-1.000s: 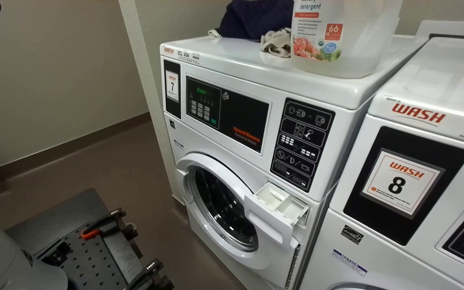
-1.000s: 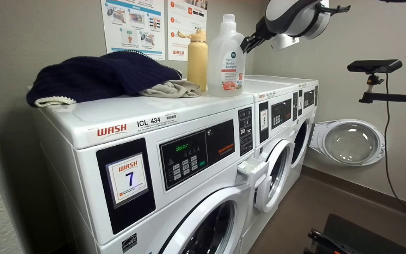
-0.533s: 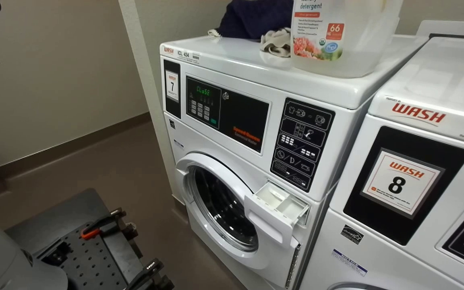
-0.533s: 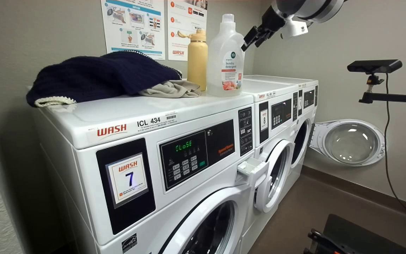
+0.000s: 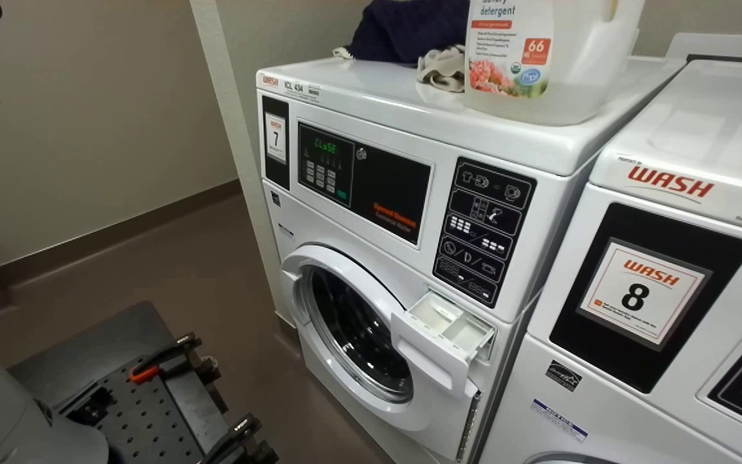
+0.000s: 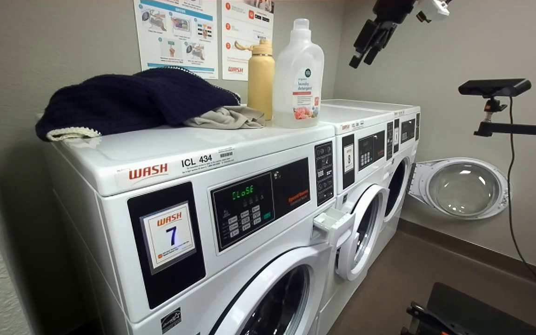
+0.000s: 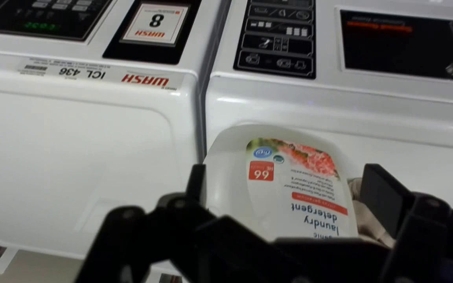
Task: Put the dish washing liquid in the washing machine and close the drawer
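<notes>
Standing apart from spread jaws: detergent bottle (image 6: 298, 77)

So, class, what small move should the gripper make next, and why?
Probably ease the open gripper away from the laundry detergent bottle: the fingers are spread, the wrist view frames the bottle between them, yet an exterior view shows a gap.
</notes>
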Robot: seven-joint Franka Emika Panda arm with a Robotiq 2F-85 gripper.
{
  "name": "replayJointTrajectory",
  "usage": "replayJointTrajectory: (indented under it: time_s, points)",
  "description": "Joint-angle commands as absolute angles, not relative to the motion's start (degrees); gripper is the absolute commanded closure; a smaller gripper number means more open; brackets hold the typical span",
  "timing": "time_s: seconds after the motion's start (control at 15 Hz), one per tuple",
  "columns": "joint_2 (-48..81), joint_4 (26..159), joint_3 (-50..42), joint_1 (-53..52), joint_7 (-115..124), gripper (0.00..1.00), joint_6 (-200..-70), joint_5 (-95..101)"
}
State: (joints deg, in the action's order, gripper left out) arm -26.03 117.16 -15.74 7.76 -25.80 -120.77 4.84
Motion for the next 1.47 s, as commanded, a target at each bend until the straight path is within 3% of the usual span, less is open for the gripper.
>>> replayJointTrajectory:
  time_s: [0.0, 0.87, 1.2, 1.4]
  points:
    - [-28.10, 122.02, -15.70, 8.11, -26.75, 0.00, -117.69, 7.07]
    - [-24.63, 143.36, -20.62, 10.61, -34.62, 0.00, -128.10, 16.02]
    - [-18.55, 147.56, -22.23, 13.71, -34.60, 0.00, -138.09, 20.19]
    - [-24.13, 142.72, -21.37, 14.01, -35.28, 0.00, -130.33, 16.09]
